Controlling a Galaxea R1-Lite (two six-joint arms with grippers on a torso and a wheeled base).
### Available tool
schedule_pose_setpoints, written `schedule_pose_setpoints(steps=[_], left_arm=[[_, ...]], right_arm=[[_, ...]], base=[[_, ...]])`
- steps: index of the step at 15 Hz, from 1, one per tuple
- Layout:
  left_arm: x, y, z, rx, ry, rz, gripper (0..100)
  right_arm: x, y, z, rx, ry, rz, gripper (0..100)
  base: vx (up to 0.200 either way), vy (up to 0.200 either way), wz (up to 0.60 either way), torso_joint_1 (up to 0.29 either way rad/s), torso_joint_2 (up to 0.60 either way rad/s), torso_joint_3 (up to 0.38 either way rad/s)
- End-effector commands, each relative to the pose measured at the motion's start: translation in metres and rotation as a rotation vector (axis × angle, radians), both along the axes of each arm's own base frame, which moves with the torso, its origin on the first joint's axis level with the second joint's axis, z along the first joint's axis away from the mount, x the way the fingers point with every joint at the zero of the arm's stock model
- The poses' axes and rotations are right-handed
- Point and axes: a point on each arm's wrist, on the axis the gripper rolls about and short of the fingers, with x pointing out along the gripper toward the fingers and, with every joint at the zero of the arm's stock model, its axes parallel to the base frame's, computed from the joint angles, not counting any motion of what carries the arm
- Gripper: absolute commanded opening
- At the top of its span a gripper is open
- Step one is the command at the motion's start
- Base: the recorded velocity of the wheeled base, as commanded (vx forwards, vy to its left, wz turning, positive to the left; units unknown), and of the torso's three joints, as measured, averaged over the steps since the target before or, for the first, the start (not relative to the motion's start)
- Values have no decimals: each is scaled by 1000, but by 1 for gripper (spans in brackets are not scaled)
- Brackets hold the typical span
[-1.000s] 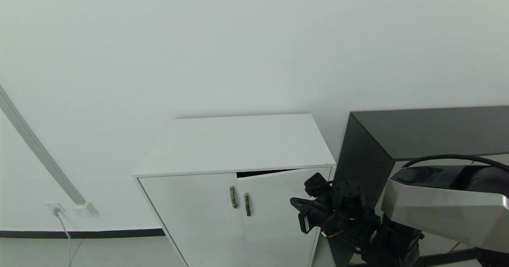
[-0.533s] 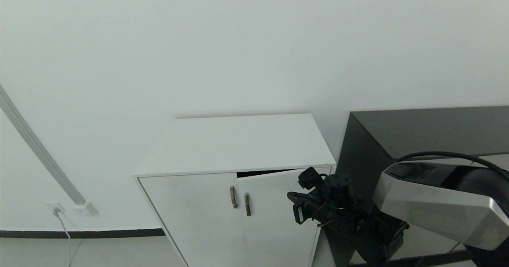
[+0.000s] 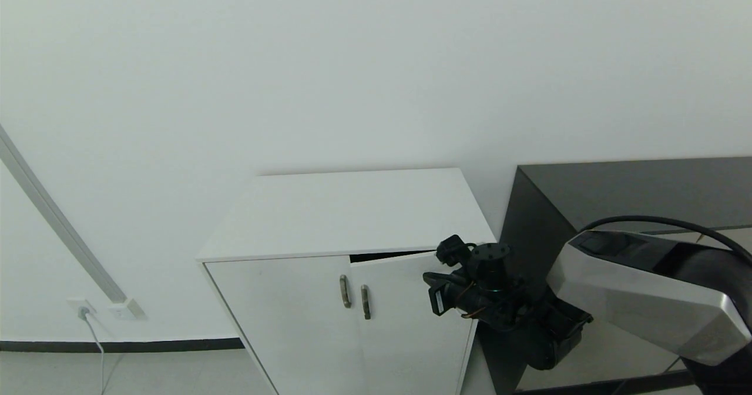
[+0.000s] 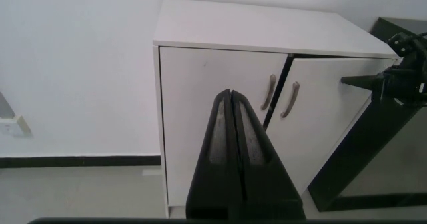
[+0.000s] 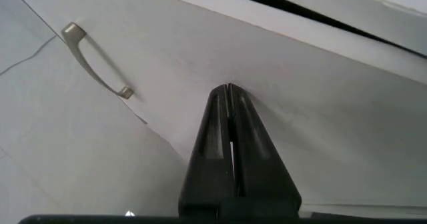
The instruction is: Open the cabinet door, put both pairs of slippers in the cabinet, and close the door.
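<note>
Cabinet: the white cabinet [image 3: 352, 213] stands against the wall, with a dark desk [image 3: 617, 189] just beside its right edge.
Right door: the right door [image 3: 405, 330] is slightly ajar. A dark gap runs along its top edge and widens toward the cabinet's middle seam, so I judge the hinges are at the cabinet's right edge.
Left door: the left door [image 3: 282, 318] sits flush.
Handles: the right handle [image 3: 365, 302] and the left handle [image 3: 344, 291] stand upright on either side of the middle seam.
Right gripper: the right gripper [image 5: 229, 91] has its fingers pressed together and holds nothing. Its tip is at the right door's face, on the upper part nearer the hinge edge. I cannot tell whether it touches or sits just off.
Left gripper: the left gripper [image 4: 230, 94] is also pressed together and empty, well back from the cabinet and pointing at the left door.
Key relation: the right handle lies from my right gripper's tip toward the middle seam, long axis vertical.
Nearer arm: the right, clearly.
Step in hand: I judge this is work on the right door. To pull, I would spread the fingers and shift toward the seam. A push near the hinge has little leverage.
Risk: the closed tip may skid on the smooth panel.
</note>
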Motion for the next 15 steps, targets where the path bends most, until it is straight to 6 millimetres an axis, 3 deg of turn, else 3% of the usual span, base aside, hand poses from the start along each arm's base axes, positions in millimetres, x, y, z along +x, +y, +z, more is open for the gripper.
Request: schedule_pose_setpoints(steps=[1, 9, 15], left_arm=[[0, 0, 0, -1, 0, 0, 0], [0, 0, 0, -1, 2, 0, 0], [0, 0, 0, -2, 0, 0, 0]], right_arm=[[4, 2, -1, 2, -5, -2, 0], [24, 0, 3, 6, -18, -43, 0], [20, -5, 5, 0, -10, -48, 0]], base=[[0, 0, 0, 0, 0, 0], [0, 0, 0, 0, 0, 0], [0, 0, 0, 0, 0, 0]])
